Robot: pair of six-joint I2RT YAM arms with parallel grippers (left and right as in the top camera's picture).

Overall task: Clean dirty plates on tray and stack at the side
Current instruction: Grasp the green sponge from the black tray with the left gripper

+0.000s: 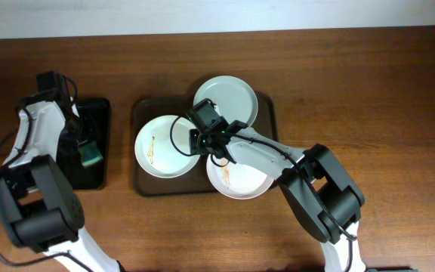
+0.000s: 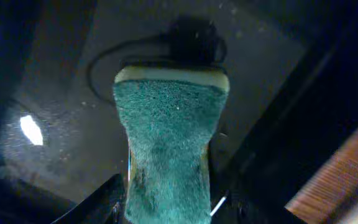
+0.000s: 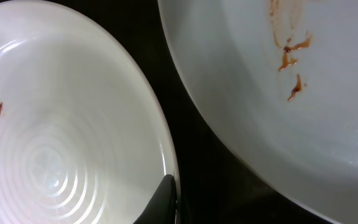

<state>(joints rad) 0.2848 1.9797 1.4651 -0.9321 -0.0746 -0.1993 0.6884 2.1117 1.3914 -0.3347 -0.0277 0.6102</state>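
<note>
On the wooden table [image 1: 353,75], a brown tray [image 1: 143,187] with three plates close together. At 9 o'clock of the tray, a white plate [image 1: 165,151]. At 1 o'clock, a pale green plate [image 1: 229,94]. At 5 o'clock, a second white plate [image 1: 244,181], partly hidden under the right arm. Thin yellowish smears on both white ones.

Right claw [image 1: 205,143] at the 3 o'clock rim of the first white plate, near the tray's middle. From overhead, impossible to tell whether apart or together. From the right wrist, only one dark fingertip [image 3: 161,200] in the picture, at the rim of that plate [image 3: 61,137], so again cannot tell. Visible only there: ring marks in the plate's middle. Clearer there: a brown streak at its 9 o'clock edge, and orange-brown smears on a neighbouring plate [image 3: 291,93].

At 9 o'clock of the brown tray and apart from it, a small black tray [image 1: 100,113]. Over it, the left claw [image 1: 89,151] with a green sponge [image 1: 91,157]. Much clearer from the left wrist: sponge [image 2: 166,143] squeezed narrow between the two fingers [image 2: 110,202], the claw clamped on it, with a pale layer at its far end and a glossy black surface behind.
</note>
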